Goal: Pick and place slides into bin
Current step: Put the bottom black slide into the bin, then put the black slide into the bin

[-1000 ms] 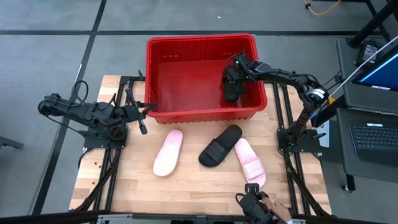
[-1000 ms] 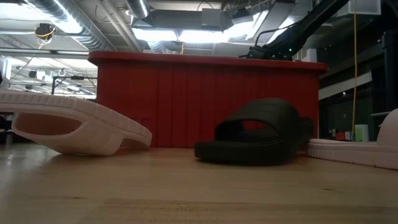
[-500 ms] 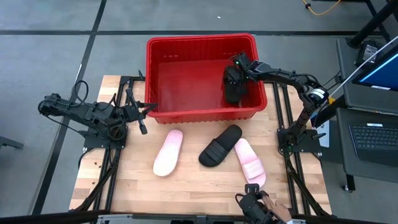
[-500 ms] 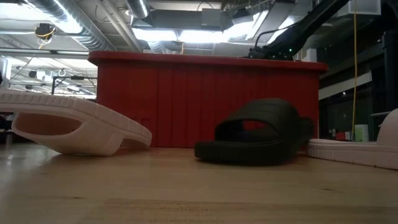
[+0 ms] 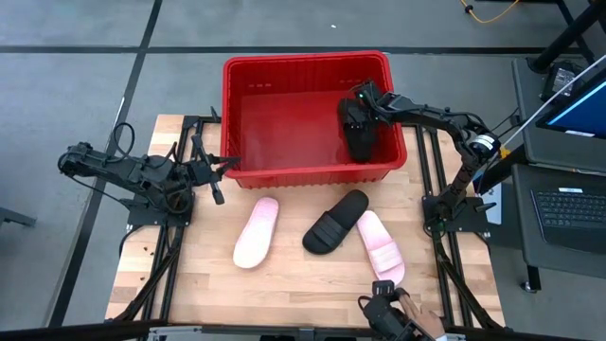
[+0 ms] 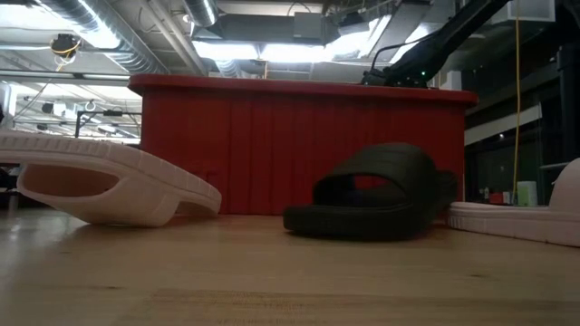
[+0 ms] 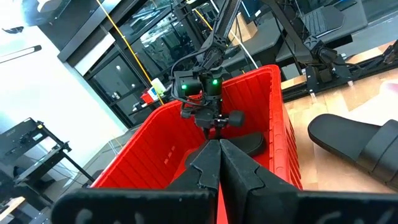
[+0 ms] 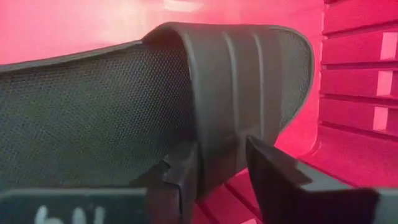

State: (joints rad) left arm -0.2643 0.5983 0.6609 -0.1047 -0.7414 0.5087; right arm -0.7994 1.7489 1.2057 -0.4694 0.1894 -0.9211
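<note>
The red bin (image 5: 308, 114) stands at the table's far edge. Inside it, along its right wall, a black slide (image 5: 358, 134) stands tilted. My right gripper (image 5: 360, 102) is over it, its fingers apart on either side of the ribbed strap (image 8: 221, 155). On the table lie a pink slide (image 5: 257, 232), a second black slide (image 5: 335, 222) and a second pink slide (image 5: 382, 248). That pink slide's far end lies by the black one's heel. My left gripper (image 5: 216, 186) waits shut at the bin's near left corner. My right gripper has one finger (image 8: 180, 177) inside the strap's edge (image 8: 217, 163) and the other finger (image 8: 273, 174) outside it. It comes from above, and the fingers lie across the strap. I cannot tell whether they touch the strap. The slide's lower end is down in the bin.
The bin's left and middle floor (image 5: 279, 118) is bare. The low view shows the pink slide (image 6: 109, 181) and the black slide (image 6: 381, 195) in front of the bin's wall (image 6: 272, 145). A person's hand (image 5: 407, 322) shows at the table's near edge.
In the high view, the black slide in the bin has shifted a little. Its near end has gone down and toward the bin's right wall. My right gripper has stayed above it.
</note>
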